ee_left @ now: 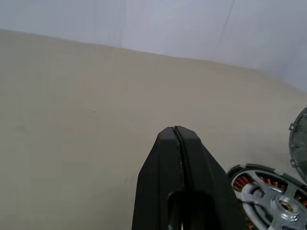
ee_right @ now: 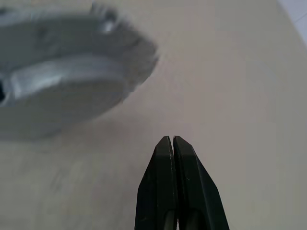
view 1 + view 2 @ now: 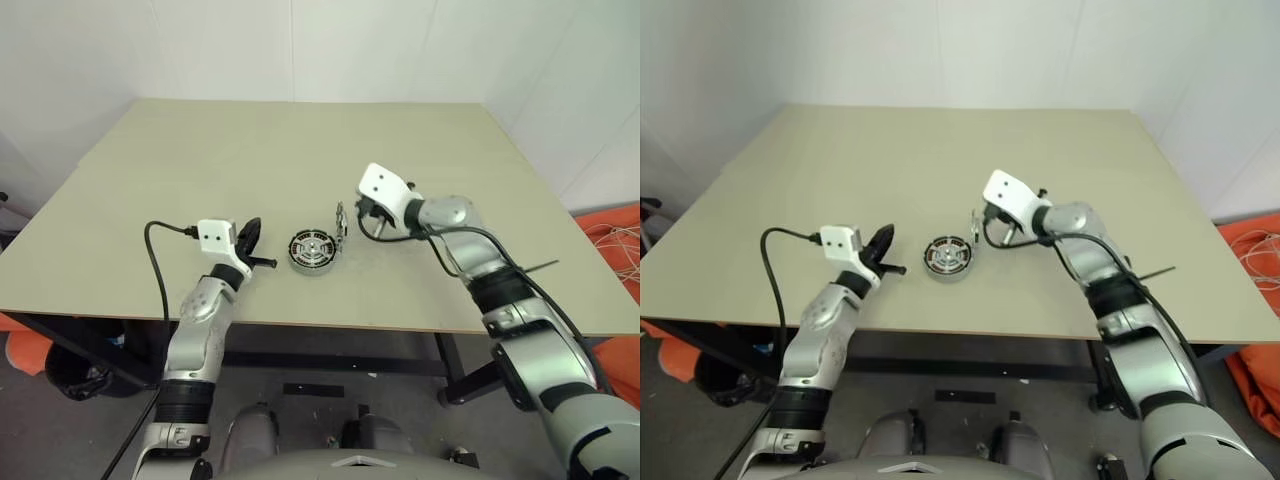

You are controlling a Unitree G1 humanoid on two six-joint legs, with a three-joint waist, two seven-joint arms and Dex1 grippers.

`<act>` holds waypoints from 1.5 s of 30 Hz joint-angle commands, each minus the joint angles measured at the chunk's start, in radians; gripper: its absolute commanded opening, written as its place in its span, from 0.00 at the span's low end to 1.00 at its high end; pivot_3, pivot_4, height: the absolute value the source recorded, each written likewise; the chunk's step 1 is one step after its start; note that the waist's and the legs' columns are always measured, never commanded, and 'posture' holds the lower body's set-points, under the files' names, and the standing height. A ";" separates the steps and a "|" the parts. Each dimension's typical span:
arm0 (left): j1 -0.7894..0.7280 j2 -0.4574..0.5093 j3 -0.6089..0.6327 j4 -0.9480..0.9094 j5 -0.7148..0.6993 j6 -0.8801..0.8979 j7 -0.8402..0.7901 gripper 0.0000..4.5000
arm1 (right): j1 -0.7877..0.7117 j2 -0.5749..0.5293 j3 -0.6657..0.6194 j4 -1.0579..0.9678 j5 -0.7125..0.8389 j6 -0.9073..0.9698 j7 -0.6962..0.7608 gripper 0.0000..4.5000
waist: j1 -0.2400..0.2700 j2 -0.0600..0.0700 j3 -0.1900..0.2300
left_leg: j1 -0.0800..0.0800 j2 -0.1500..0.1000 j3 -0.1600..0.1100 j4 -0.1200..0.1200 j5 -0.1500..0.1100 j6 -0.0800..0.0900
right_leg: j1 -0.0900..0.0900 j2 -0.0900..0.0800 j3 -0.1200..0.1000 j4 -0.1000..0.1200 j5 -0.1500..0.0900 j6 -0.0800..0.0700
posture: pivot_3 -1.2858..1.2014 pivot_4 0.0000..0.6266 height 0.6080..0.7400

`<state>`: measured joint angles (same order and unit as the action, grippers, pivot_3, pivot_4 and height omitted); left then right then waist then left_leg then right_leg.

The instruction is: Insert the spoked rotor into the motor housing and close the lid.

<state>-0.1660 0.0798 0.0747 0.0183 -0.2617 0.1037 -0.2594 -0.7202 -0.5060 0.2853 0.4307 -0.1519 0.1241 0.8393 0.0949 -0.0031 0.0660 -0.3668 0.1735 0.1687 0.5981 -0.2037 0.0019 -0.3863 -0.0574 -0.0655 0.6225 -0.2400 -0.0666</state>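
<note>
**Both claws clenched on nothing; lid propped on edge against the housing**

You've got the table in front of you, pale wood top, w/ the parts near its front edge, roughly centre.

Motor housing: lies flat on the table, between your two grippers. In the left wrist view you can see copper windings round the inside and a silver spoked piece across the top. Looks like the spoked rotor is seated in the housing, but you can't be sure from these pics whether it's fully down.

Lid: stands tilted up on its edge, just beside the housing on its right and far side. It looks to be touching or leaning on the housing rim; the exact contact you can't tell. The right wrist view shows its grey underside, blurred, w/ notches on the rim. It's not on the housing.

Left gripper: to the left of the housing, near but apart from it. Fingers pressed together, nothing between them; the left wrist view shows them tip to tip over bare table.

Right gripper: right of the lid, near it, not touching. Fingers clamped together, empty; the lid sits off to one side of the tips. A black cable trails from the left wrist over the table edge.
</note>
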 commanded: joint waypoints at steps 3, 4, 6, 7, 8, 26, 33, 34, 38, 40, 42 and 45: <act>0.048 0.043 -0.002 -0.091 -0.020 0.002 -0.053 0.00 | 0.084 -0.051 -0.017 -0.160 0.070 0.020 0.137 0.01 | -0.002 0.000 0.000 | 0.001 0.000 0.000 0.000 0.000 0.001 | 0.001 0.000 0.000 0.000 0.000 0.000 | 0.52 0.00 1.00; 0.056 0.054 -0.006 -0.099 -0.030 0.015 -0.074 0.00 | 0.097 -0.047 -0.026 -0.177 0.082 0.035 0.140 0.01 | -0.002 0.000 0.000 | 0.001 0.000 0.000 0.000 0.000 0.001 | 0.001 0.000 0.000 0.000 0.000 0.000 | 0.52 0.00 1.00; 0.067 0.074 -0.014 -0.113 -0.047 0.038 -0.112 0.00 | 0.113 -0.037 -0.038 -0.199 0.095 0.055 0.130 0.01 | -0.002 0.000 0.000 | 0.003 0.001 0.001 0.000 0.000 0.000 | 0.001 0.000 0.000 0.001 0.000 0.000 | 0.52 0.00 1.00; 0.071 0.084 -0.018 -0.118 -0.056 0.052 -0.130 0.00 | 0.120 -0.033 -0.040 -0.208 0.099 0.064 0.123 0.01 | -0.001 0.000 0.000 | 0.003 0.001 0.001 0.000 0.000 0.000 | 0.001 0.000 0.000 0.001 0.000 0.000 | 0.52 0.00 1.00; 0.074 0.092 -0.021 -0.122 -0.064 0.063 -0.144 0.00 | 0.127 -0.029 -0.041 -0.216 0.102 0.071 0.116 0.01 | 0.000 0.000 0.000 | 0.004 0.001 0.001 0.000 0.001 0.000 | 0.002 0.000 0.000 0.001 0.000 0.000 | 0.52 0.00 1.00; 0.109 0.107 -0.066 -0.191 -0.127 0.177 -0.218 0.00 | 0.144 0.072 -0.050 -0.268 0.080 0.109 -0.088 0.01 | -0.001 0.000 0.000 | 0.007 0.001 0.001 0.000 0.001 0.000 | 0.006 0.000 0.000 0.000 0.000 0.000 | 0.52 0.00 1.00; 0.121 0.118 -0.068 -0.206 -0.142 0.203 -0.235 0.00 | 0.137 0.121 -0.069 -0.369 0.165 0.161 -0.059 0.01 | -0.003 0.000 0.000 | 0.008 0.001 0.001 0.000 0.001 0.000 | 0.006 0.000 0.000 0.000 0.000 0.000 | 0.52 0.00 1.00; 0.124 0.122 -0.068 -0.209 -0.144 0.207 -0.239 0.00 | 0.136 0.129 -0.067 -0.386 0.176 0.173 -0.056 0.01 | -0.003 0.000 0.000 | 0.008 0.001 0.001 0.000 0.001 0.000 | 0.006 0.000 0.000 0.000 0.000 0.000 | 0.52 0.00 1.00; 0.127 0.124 -0.069 -0.214 -0.148 0.214 -0.243 0.00 | 0.137 0.151 -0.045 -0.399 0.180 0.194 -0.048 0.01 | -0.002 0.000 0.000 | 0.008 0.001 0.001 0.000 0.001 0.000 | 0.006 0.000 0.000 0.000 0.000 0.000 | 0.52 0.00 1.00; 0.126 0.124 -0.070 -0.215 -0.148 0.216 -0.243 0.00 | 0.137 0.164 -0.038 -0.393 0.175 0.196 -0.052 0.01 | -0.002 0.000 0.000 | 0.009 0.001 0.001 0.000 0.001 0.000 | 0.007 0.000 0.000 0.000 0.000 0.000 | 0.52 0.00 1.00; 0.126 0.124 -0.070 -0.216 -0.149 0.218 -0.243 0.00 | 0.136 0.178 -0.029 -0.376 0.170 0.192 -0.056 0.01 | -0.002 0.000 0.000 | 0.009 0.001 0.001 0.000 0.001 -0.001 | 0.007 0.000 0.000 0.000 0.000 0.000 | 0.52 0.00 1.00; 0.127 0.125 -0.069 -0.218 -0.149 0.222 -0.244 0.00 | 0.129 0.201 -0.023 -0.348 0.169 0.195 -0.061 0.01 | -0.003 0.000 0.000 | 0.010 0.001 0.001 -0.001 0.001 -0.001 | 0.007 0.000 0.000 0.000 0.000 0.000 | 0.52 0.00 1.00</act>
<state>-0.0319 0.1983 0.0010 -0.1536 -0.3962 0.3272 -0.4975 -0.5687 -0.3114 0.2601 0.0842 0.0062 0.3222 0.7830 0.0922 -0.0027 0.0660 -0.3571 0.1747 0.1701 0.5975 -0.2030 0.0012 -0.3793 -0.0570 -0.0650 0.6226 -0.2401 -0.0663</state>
